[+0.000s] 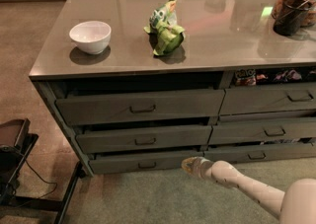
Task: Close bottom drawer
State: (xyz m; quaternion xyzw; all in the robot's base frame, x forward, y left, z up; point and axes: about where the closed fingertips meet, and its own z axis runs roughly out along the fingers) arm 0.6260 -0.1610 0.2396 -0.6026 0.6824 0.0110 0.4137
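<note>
The bottom drawer [118, 163] is the lowest of the wider left stack of three, a shallow grey-green front with a small dark pull [147, 165] at its centre. It stands out a little, with a dark gap above its front. My gripper [190, 165], at the end of a white arm coming in from the lower right, is low near the floor. It sits at the right end of the bottom drawer's front, at or just in front of it.
Two taller drawers [140, 107] above also stand slightly out. The neighbouring right stack [269, 99] has similar drawers. On the counter are a white bowl [90, 36], a green bag [165, 28] and a dark jar [291, 13]. A black stand [15, 154] is at the left on the floor.
</note>
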